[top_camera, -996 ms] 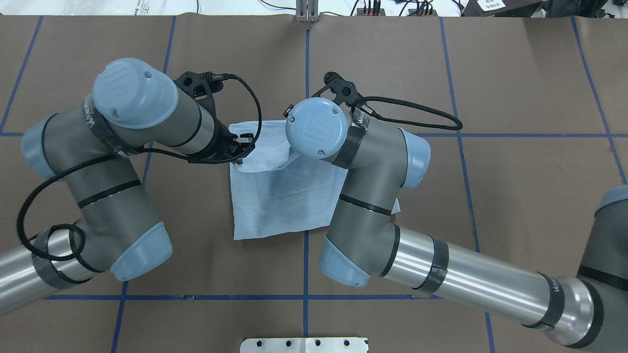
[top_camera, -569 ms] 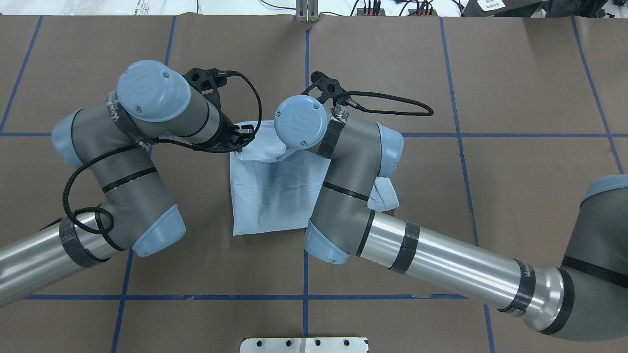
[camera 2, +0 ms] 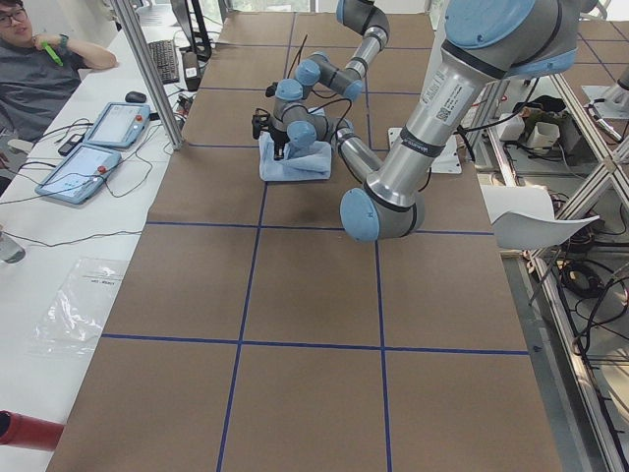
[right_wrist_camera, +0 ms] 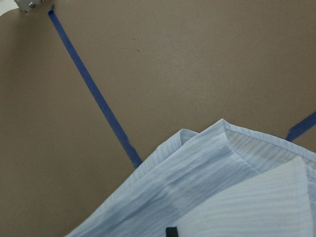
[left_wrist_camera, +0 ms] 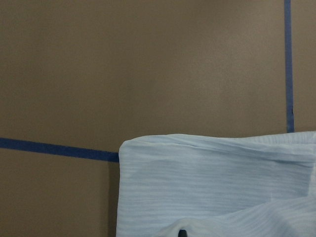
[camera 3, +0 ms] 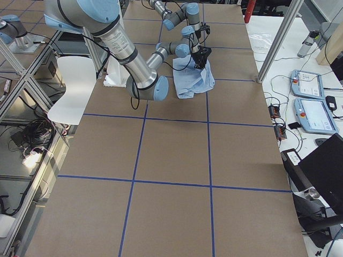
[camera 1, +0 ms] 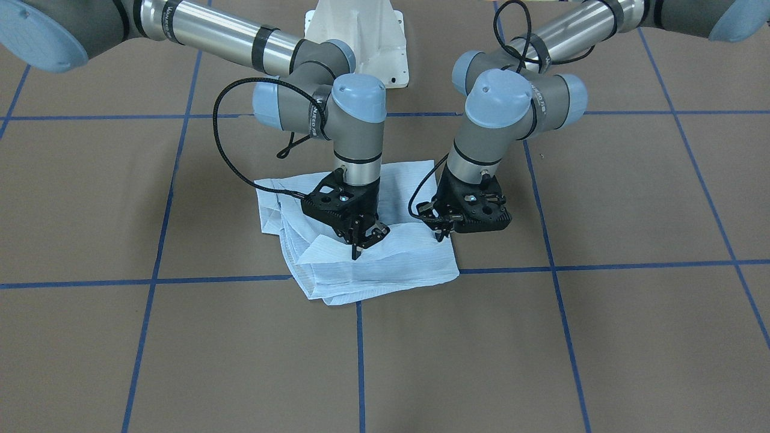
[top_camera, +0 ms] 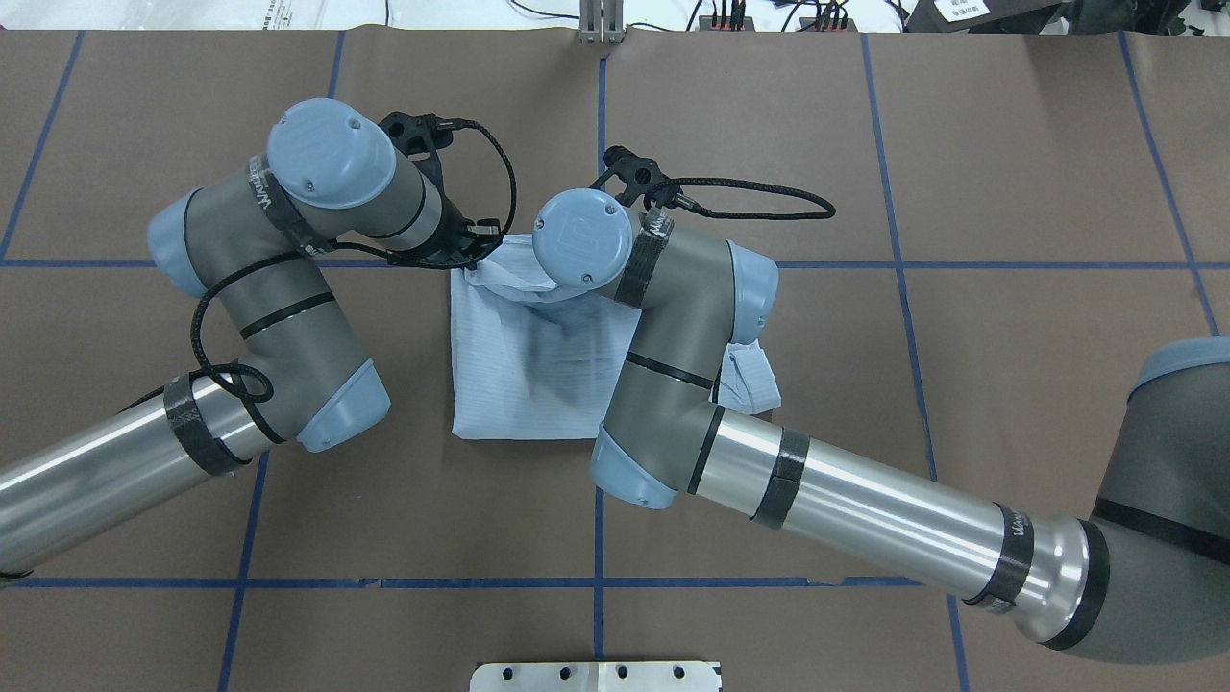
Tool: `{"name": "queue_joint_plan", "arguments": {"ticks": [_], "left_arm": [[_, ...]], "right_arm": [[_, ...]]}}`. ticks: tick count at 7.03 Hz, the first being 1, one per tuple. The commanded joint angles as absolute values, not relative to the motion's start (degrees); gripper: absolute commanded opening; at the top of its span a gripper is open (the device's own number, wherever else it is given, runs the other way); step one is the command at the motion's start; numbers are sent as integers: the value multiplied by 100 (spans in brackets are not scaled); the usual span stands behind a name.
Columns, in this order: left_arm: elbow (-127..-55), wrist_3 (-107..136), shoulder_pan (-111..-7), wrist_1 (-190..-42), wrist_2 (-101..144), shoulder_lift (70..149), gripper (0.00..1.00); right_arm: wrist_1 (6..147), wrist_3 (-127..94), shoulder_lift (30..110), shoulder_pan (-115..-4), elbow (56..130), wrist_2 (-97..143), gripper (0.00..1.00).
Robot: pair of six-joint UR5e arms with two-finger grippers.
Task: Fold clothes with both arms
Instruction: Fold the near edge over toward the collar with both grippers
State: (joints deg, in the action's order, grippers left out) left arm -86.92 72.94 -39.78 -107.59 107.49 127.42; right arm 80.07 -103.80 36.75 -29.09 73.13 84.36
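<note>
The pale blue striped shirt lies folded into a rough rectangle in the middle of the brown table. Its far edge is a lifted flap stretched between both grippers. My left gripper is shut on that flap at the shirt's left corner, also seen from overhead. My right gripper pinches the flap further in; from overhead its wrist cap hides it. In both wrist views the cloth drapes over the fingers, showing only a black tip. A bunched piece sticks out by the right forearm.
Blue tape lines grid the brown table cover. The white pedestal base stands at the robot's side. A person sits at a side bench with teach pendants. A white chair stands beside the table.
Both arms have moved away from the robot with the flap held between them. The shirt's near edge has drawn in, and the bunched piece by the right forearm is still in view.
</note>
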Motion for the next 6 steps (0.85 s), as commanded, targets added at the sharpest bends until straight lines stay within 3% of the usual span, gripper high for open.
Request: {"name": "queue_joint_plan", "arguments": {"ticks": [1,2,4,5,6], "left_arm": [[-8394,7225,-4043,-10828,10749,12823,0],[-8376,7225,-4043,-10837,10749,12841,0],[-8358,7225,-4043,-10872,10749,12858,4],[-8350,7225,-4121,-10985,10758,12867,6],[-8350,7225,-4139,-10995,10767,12876,0]], "right_arm": [[8007,-10318,3674,-2900,7190,8455,0],[8007,-10249,3665,-2900,7146,8455,0],[7902,-9952,3648,-2918,7076,8568,62],[7901,-9923,3595,-3040,7066,8726,64],[7901,-9949,3551,-3111,7075,8780,46]]}}
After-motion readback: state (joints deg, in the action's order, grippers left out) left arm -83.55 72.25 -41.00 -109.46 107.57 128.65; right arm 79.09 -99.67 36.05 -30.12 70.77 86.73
